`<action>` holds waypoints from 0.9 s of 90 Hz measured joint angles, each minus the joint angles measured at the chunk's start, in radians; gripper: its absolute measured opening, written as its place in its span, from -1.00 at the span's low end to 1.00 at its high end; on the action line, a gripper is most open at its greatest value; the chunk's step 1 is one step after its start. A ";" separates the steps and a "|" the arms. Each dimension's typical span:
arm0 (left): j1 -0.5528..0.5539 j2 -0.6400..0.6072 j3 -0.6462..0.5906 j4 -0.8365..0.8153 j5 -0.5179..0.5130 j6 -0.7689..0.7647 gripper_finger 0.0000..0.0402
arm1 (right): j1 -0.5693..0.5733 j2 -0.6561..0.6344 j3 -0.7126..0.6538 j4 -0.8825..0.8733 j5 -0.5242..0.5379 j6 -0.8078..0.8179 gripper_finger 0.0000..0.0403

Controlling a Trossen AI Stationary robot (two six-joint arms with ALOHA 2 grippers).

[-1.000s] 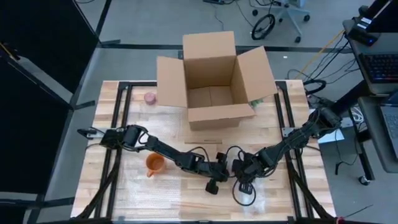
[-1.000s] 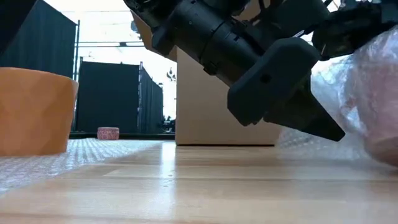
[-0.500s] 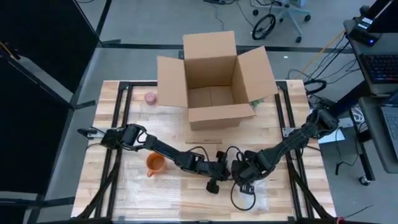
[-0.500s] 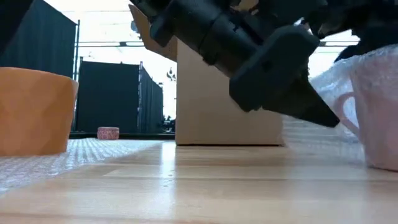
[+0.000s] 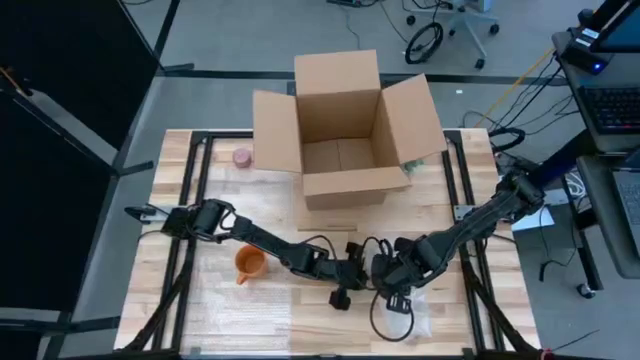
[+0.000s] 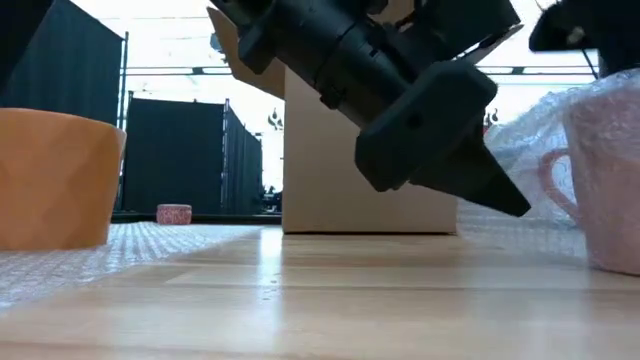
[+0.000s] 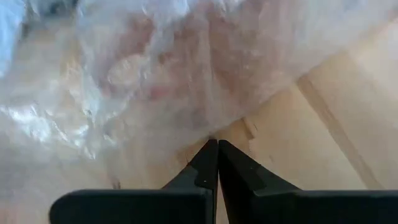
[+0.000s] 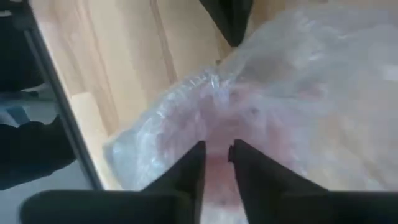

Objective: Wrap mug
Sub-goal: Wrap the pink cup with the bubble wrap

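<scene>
You are in the middle of the wrapping: the pink mug [image 6: 606, 190] stands well in front of the cardboard box [image 5: 342, 130], half under bubble wrap [image 8: 298, 93]. The left gripper [image 7: 217, 163] is closed on nothing beside it. The right gripper [image 8: 216, 163], nearly closed, is above the wrap, holding nothing. Next, I think, you should pull the wrap around the mug.

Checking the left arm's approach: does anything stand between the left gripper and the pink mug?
Only the bubble wrap: it drapes over the pink mug, between it and the shut left gripper. Nothing else visible intervenes. The right gripper is at the wrap too.
</scene>
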 joint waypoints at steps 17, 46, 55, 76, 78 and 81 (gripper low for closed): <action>-0.007 -0.069 0.005 -0.132 -0.002 -0.003 -1.00 | 0.103 -0.007 0.117 -0.146 0.007 0.140 -0.36; -0.010 -0.216 0.059 -0.056 0.010 -0.069 -1.00 | 0.457 -0.008 0.116 -0.122 0.160 0.738 -0.34; -0.011 -0.188 0.107 -0.061 0.014 -0.070 -1.00 | 0.560 0.017 0.117 -0.100 0.260 0.905 -0.34; -0.005 -0.055 0.239 -0.074 0.042 -0.085 -1.00 | 0.639 0.177 0.116 -0.007 0.307 0.998 -0.34; -0.002 -0.041 0.250 -0.074 0.042 -0.085 -1.00 | 0.638 0.197 0.116 0.002 0.308 0.997 -0.34; 0.002 -0.024 0.266 -0.074 0.043 -0.085 -1.00 | 0.638 0.224 0.116 0.014 0.308 0.987 -0.34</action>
